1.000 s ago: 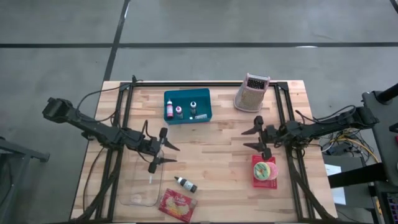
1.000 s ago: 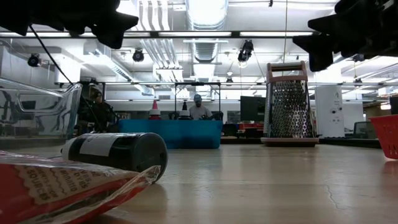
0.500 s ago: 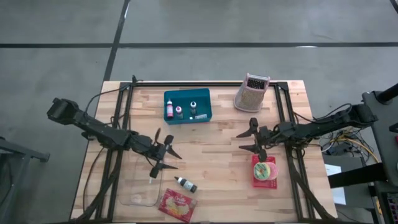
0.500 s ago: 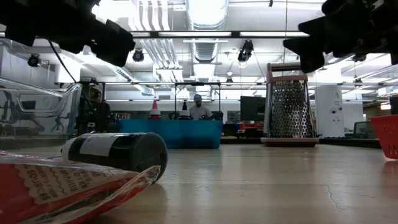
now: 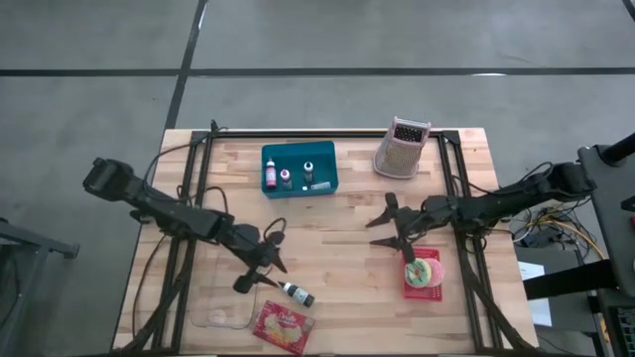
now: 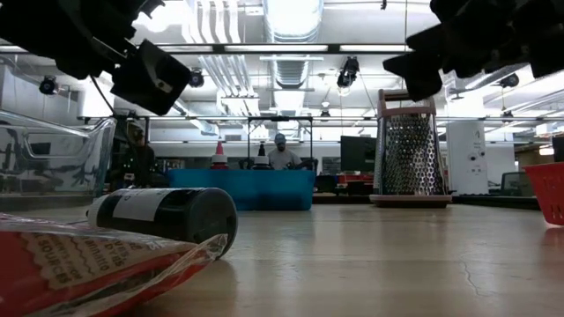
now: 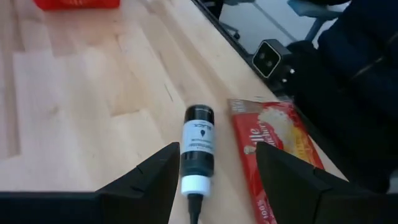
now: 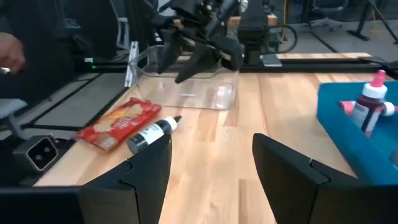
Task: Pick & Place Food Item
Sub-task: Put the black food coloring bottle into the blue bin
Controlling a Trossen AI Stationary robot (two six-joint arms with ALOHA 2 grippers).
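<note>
While both arms hover w/ jaws apart, empty, the red snack packet [image 5: 283, 328] lies near table's [image 5: 347, 213] front edge, ~5 o'clock of left gripper [image 5: 260, 266], long axis diagonal; right gripper [image 5: 389, 226] well apart. Black-label bottle [image 5: 296, 294] sits btwn.

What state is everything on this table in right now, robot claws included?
Left gripper: open, above the small bottle.
Right gripper: open, holding nothing.
Small bottle: lying on its side.
Red snack packet: lying flat.
Grater: upright.
Clear container: upright, empty.
</note>
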